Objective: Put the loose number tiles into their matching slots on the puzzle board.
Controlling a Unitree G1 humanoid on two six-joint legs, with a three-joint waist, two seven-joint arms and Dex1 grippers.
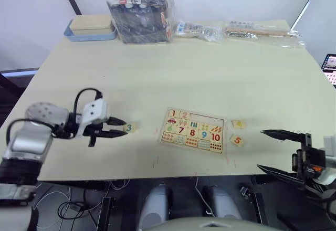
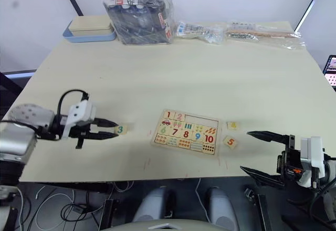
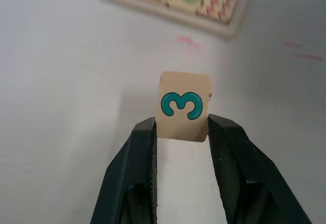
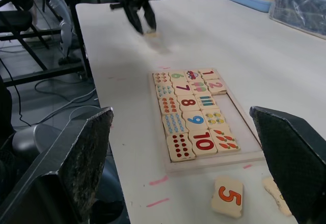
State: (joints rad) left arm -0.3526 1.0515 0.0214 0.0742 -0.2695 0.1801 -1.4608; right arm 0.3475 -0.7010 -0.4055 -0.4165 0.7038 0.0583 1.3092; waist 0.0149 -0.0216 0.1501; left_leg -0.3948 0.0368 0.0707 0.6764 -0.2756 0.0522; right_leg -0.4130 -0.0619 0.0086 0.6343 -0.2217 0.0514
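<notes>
The puzzle board point(image 1: 195, 111) lies near the table's front edge, with tiles 1 and 2 seated at the left of its top row. The rest of that row shows bare pale slots point(image 1: 209, 120). Left of the board, the number 3 tile point(image 3: 183, 111) is held above the table between the fingertips of my left gripper point(image 1: 125, 127), which press against its sides. Right of the board lie the 5 tile point(image 1: 237, 140) and another loose tile point(image 1: 237, 124) whose digit I cannot read. My right gripper point(image 1: 261, 150) hovers wide open just right of these two, holding nothing.
A blue tray with a wooden lid point(image 1: 90, 29) sits at the back left, beside a plastic-wrapped package point(image 1: 140, 13). Clear bags of parts point(image 1: 202, 30) line the back edge. A screen point(image 1: 331, 65) stands off the table's right side.
</notes>
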